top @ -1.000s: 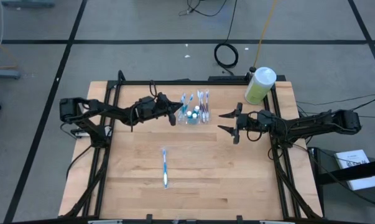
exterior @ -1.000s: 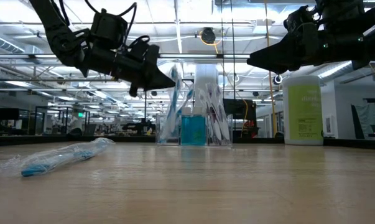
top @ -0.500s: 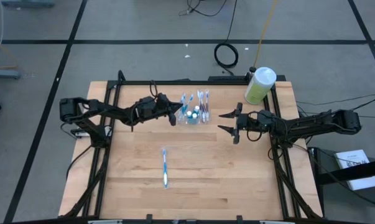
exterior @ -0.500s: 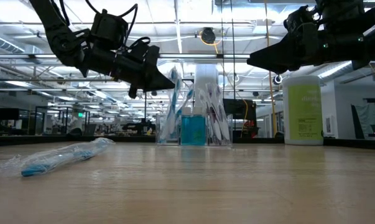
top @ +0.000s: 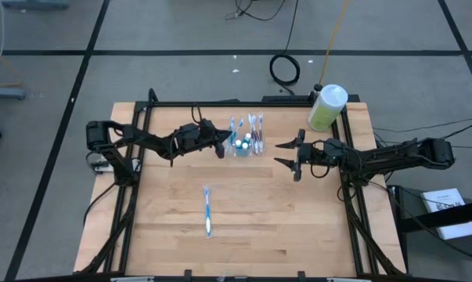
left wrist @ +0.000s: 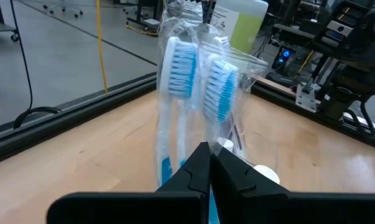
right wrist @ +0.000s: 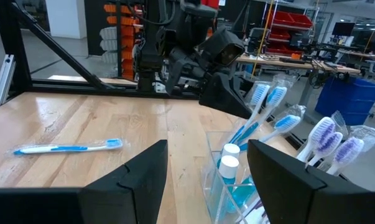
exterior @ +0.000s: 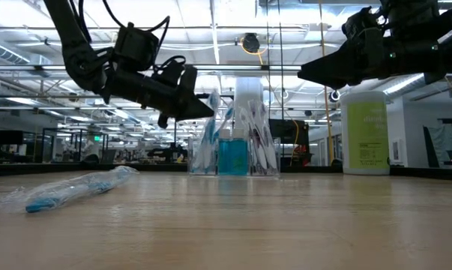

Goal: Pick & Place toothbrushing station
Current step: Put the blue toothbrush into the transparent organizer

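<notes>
Nearing toothbrushing station (top: pixel 245 142), left gripper (top: pixel 218 144) closed

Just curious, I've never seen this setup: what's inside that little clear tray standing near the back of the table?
The clear tray holds blue-bristled toothbrushes, purple-bristled ones and white-capped blue tubes. Its floor is hidden beneath them.

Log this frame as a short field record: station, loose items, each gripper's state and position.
station: toothbrushing station, clear tray holding upright wrapped toothbrushes, at the table's far middle
loose toothbrush: wrapped blue toothbrush lying flat on the wooden table, near the middle
bottle: green bottle with white cap, at the far right corner
left gripper: left gripper shut, raised off the table, tips right beside the station's left side
right gripper: right gripper open, raised, apart from the station on its right
</notes>
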`<action>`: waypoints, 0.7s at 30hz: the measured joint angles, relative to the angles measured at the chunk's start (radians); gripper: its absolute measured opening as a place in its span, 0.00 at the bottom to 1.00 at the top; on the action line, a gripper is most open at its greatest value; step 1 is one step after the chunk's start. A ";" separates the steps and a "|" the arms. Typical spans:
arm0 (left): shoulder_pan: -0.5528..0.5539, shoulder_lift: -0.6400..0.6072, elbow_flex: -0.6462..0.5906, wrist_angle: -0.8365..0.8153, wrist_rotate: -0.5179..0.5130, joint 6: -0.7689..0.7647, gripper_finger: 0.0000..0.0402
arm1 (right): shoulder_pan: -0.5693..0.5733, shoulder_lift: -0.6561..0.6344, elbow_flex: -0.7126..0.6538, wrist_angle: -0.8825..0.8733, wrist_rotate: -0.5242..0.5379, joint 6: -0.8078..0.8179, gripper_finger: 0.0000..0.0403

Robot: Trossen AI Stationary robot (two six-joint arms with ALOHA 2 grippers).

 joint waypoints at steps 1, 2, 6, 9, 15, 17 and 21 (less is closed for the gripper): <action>0.000 0.004 0.000 0.004 0.000 0.000 0.02 | 0.000 0.000 0.000 0.000 0.000 0.000 0.53; 0.000 0.004 0.000 0.006 0.000 0.000 0.01 | 0.000 0.000 0.000 0.000 0.000 0.000 0.53; 0.000 0.004 0.000 0.014 0.001 0.000 0.02 | 0.000 0.000 0.000 0.000 0.001 0.000 0.53; -0.001 0.005 0.000 0.014 0.002 0.000 0.05 | 0.000 0.000 0.000 -0.001 0.001 0.000 0.53; -0.001 0.005 -0.001 0.012 0.004 0.000 0.05 | 0.000 0.000 0.000 -0.006 0.001 -0.003 0.53; -0.001 0.005 -0.002 0.012 0.004 -0.001 0.04 | 0.000 0.000 0.000 -0.006 0.001 -0.003 0.53; 0.000 0.005 -0.002 0.009 0.020 -0.011 0.06 | 0.000 0.000 0.000 -0.006 0.001 -0.003 0.53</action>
